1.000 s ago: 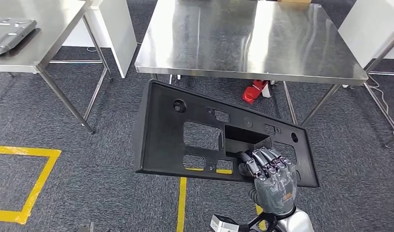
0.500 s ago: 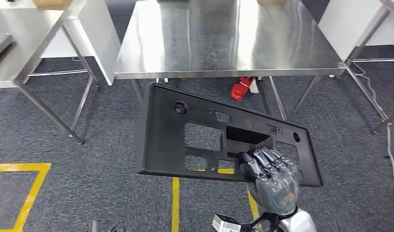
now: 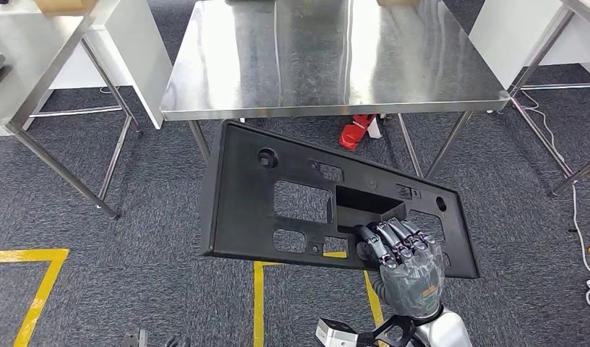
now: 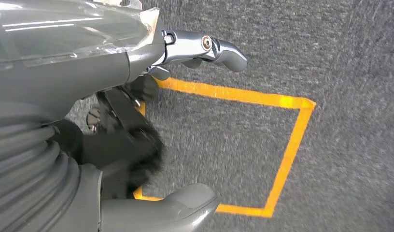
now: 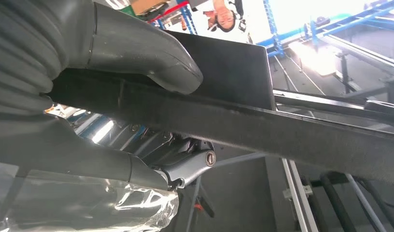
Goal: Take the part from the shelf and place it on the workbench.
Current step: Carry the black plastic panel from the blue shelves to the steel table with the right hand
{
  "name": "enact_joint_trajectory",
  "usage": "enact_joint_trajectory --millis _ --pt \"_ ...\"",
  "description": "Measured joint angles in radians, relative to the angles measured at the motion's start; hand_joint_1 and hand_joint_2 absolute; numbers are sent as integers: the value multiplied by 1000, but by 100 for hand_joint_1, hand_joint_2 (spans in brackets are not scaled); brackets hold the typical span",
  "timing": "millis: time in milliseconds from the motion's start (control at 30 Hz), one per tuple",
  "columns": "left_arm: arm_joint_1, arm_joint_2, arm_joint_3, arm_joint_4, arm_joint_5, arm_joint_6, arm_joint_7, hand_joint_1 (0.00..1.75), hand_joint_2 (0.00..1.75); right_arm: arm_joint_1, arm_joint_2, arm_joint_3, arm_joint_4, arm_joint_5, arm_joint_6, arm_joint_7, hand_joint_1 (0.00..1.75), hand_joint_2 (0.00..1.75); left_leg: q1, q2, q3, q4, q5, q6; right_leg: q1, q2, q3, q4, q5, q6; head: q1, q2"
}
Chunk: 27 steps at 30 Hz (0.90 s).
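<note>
Item: black plastic panel (image 3: 278,195), flat, long, with several rectangular cut-outs and round holes. Location: held in the air over grey carpet, its far edge just short of the near edge of the steel table (image 3: 328,58) and higher than the tabletop. Tilted, left end higher in the head view.

Holder: right robot hand (image 3: 404,264), fingers (image 3: 390,238) curled over the panel's near edge beside a deep rectangular recess. In the right wrist view the thumb (image 5: 151,53) lay on one face of the panel (image 5: 282,130) and the fingers on the other: a firm clasp at one end only.

Left robot hand (image 4: 175,125): hung over the carpet and a yellow tape square (image 4: 282,159), thumb and fingers apart, nothing between them.

Also present: a second steel table (image 3: 32,72) to the left; a red object (image 3: 353,131) on the floor under the main table; a white cable (image 3: 588,238) at right.

Task status, as judged: pick-up done, the part off the shelf and carried up to the table. Remaining: move the panel forward over the table edge, set it flat on the steel top, let go. Risk: a one-ended hold on a long panel, which may swing or catch the table edge.
</note>
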Motion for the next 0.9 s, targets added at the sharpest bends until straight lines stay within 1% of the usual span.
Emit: enact_joint_trajectory --millis 67,100,133,167,200,233,267,300,333,367,400,433,467,500,533,567,600,633,667,700,733,767,800,833,900 --pt "0 0 0 0 0 0 0 0 175 0 0 0 0 0 0 0 175 175 0 0 0 -7 9 1 0 1 2 0 -2 0 0 0" --pt "0 0 0 0 0 0 0 0 175 0 0 0 0 0 0 0 175 175 0 0 3 -24 27 3 1 3 7 0 -5 1 0 0" --pt "0 1 0 0 0 0 0 0 175 0 0 0 0 0 0 0 175 175 -1 -1 18 -77 69 8 2 6 18 0 -14 1 -1 0" --pt "0 3 0 0 -1 -1 0 0 175 0 1 -1 0 -1 0 -1 175 175 -8 -2 42 -150 110 19 4 10 32 -6 -28 8 -1 0" --pt "0 4 0 0 -2 -1 0 0 175 0 2 -1 1 -2 0 -2 175 175 -15 -2 71 -223 143 34 7 14 50 -9 -38 20 0 0" --pt "-1 5 0 1 -4 -1 1 0 175 -2 2 -2 1 -2 0 -4 175 175 -19 -4 113 -289 159 52 7 11 41 33 -47 32 1 0" --pt "-1 5 0 1 -5 -1 1 0 175 -2 3 -4 2 -2 0 -8 175 175 -22 -5 152 -319 140 65 6 7 -5 102 -68 44 3 0" --pt "1 4 0 1 -6 1 2 0 175 -1 3 -6 2 1 0 -10 175 175 -17 -6 204 -328 105 67 -1 -2 -61 131 -63 62 4 0" --pt "2 3 0 2 -6 4 2 0 175 0 3 -8 4 4 0 -12 175 175 -13 -6 262 -335 63 58 -4 -14 -116 148 -34 63 6 0" --pt "2 2 0 2 -6 6 2 0 175 3 4 -11 5 8 0 -12 175 175 -10 -4 301 -330 31 43 -7 -19 -141 119 -5 60 5 0" --pt "1 1 0 3 -6 8 2 0 175 5 6 -13 6 11 0 -10 175 175 -7 -2 320 -305 17 28 -9 -24 -130 59 39 54 4 0" --pt "-2 1 0 3 -6 8 2 0 175 6 7 -14 7 12 0 -8 175 175 -7 0 304 -257 26 18 -7 -25 -108 42 61 33 3 0" --pt "-3 0 0 3 -6 9 3 0 175 6 8 -15 6 13 0 -6 175 175 -5 0 261 -188 43 13 -8 -23 -86 32 56 24 1 0" --pt "-3 0 0 3 -6 11 4 0 175 6 8 -15 6 14 0 -5 175 175 -4 0 208 -116 43 12 -7 -21 -66 21 49 17 1 0" --pt "-2 -1 0 4 -6 16 6 0 175 6 8 -15 6 15 0 -4 175 175 -4 -1 158 -62 20 10 -6 -18 -47 14 41 14 -1 0" --pt "-1 -1 0 4 -7 22 9 0 175 7 8 -15 6 16 0 -2 175 175 -4 -1 115 -34 -19 10 -3 -14 -29 8 33 12 0 0" --pt "-1 -1 0 4 -7 28 12 0 175 8 8 -15 6 17 0 0 175 175 -5 -1 82 -30 -56 12 -1 -9 -12 3 21 11 -1 0" --pt "0 -1 0 4 -7 33 13 0 175 8 8 -15 6 16 0 2 175 175 -7 -1 60 -50 -72 16 3 -4 5 1 10 11 -1 0" --pt "0 -1 0 5 -7 36 15 0 175 8 8 -15 6 16 0 3 175 175 -10 -1 48 -90 -53 24 7 0 23 0 -3 10 -1 0" --pt "0 -1 0 5 -7 38 15 0 175 8 8 -15 6 16 0 3 175 175 -15 -2 43 -146 4 36 11 2 40 -1 -17 10 -1 0" --pt "1 0 0 5 -7 43 15 0 175 8 8 -15 7 16 0 3 175 175 -24 -7 42 -205 86 52 15 5 55 0 -30 10 0 0" --pt "2 0 0 5 -6 47 16 0 175 9 8 -15 7 15 0 3 175 175 -31 -12 44 -249 154 67 19 8 65 0 -42 13 2 0" --pt "3 0 0 5 -5 52 16 0 175 10 7 -15 7 15 0 3 175 175 -37 -17 47 -274 202 76 22 11 69 0 -53 17 4 0" --pt "3 -1 0 6 -4 57 17 0 175 10 6 -14 7 14 0 3 175 175 -42 -20 50 -282 222 81 24 13 70 -1 -61 22 7 0" --pt "1 -7 1 6 0 62 18 0 175 10 6 -14 3 15 0 5 175 175 -41 -19 66 -293 219 82 26 11 73 -9 -72 31 8 0"
